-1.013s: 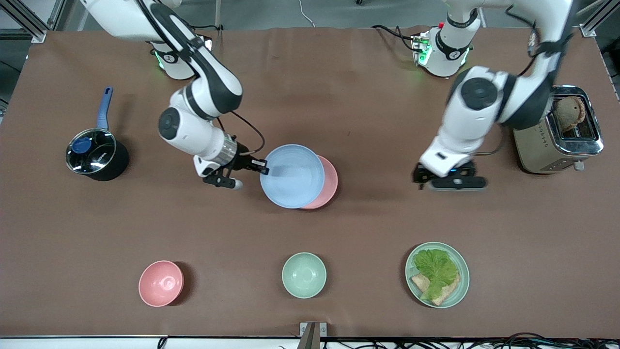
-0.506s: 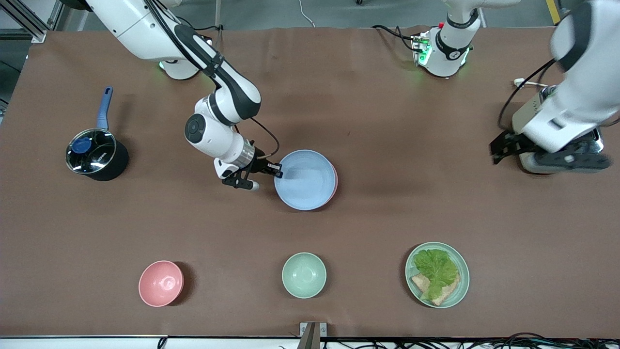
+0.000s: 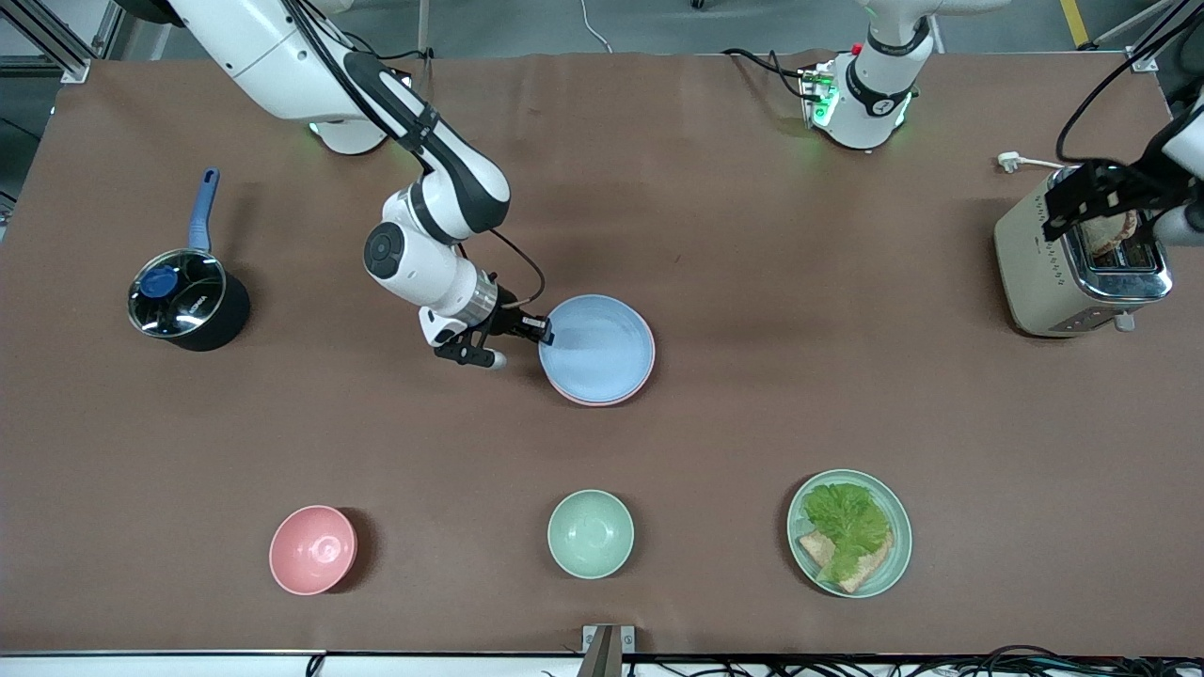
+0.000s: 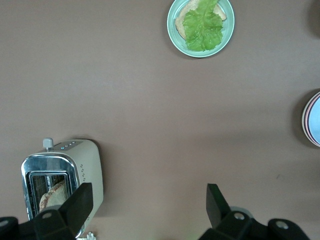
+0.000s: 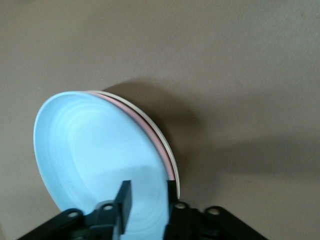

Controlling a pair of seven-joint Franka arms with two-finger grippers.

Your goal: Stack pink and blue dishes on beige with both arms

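The pale blue plate (image 3: 597, 348) lies on top of the pale pink plate (image 3: 651, 362), of which only a thin rim shows. In the right wrist view the blue plate (image 5: 95, 155) covers the pink plate (image 5: 150, 132), and under both a cream sliver of the beige plate (image 5: 163, 137) peeks out. My right gripper (image 3: 536, 331) is at the stack's edge toward the right arm's end, opening to let go of the blue plate's rim, one finger over its inside and one outside. My left gripper (image 3: 1105, 197) hangs open and empty over the toaster (image 3: 1082, 254).
A black saucepan (image 3: 188, 301) stands toward the right arm's end. Nearer the front camera stand a deep pink bowl (image 3: 312, 550), a mint-green bowl (image 3: 590, 533) and a mint-green plate (image 3: 894, 564) with lettuce and bread. The toaster (image 4: 62, 180) holds bread.
My right gripper carried the blue plate sideways over the pink one and lowered it until it sits centred on the stack. My left arm swung away toward the toaster and rose.
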